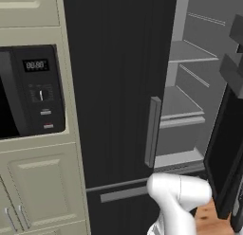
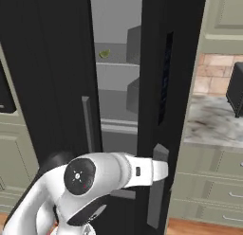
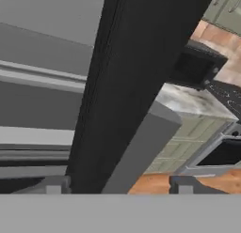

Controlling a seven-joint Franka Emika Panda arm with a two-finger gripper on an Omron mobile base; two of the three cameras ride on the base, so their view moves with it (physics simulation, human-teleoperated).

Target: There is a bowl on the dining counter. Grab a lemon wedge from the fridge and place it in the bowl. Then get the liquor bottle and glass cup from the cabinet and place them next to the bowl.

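Note:
The fridge has its left door shut and its right door swung open, baring grey shelves. A small greenish lemon wedge lies on an upper shelf, seen through the gap in the right base view. My arm reaches low toward the open door's grey handle. In the hand view my gripper is open. Its fingertips stand wide on either side of the dark door edge and the handle, with a gap on each side.
A black microwave sits in cream cabinets left of the fridge. Right of the fridge runs a marble-topped counter carrying a dark appliance, with drawers below. The open door stands close to my arm's right.

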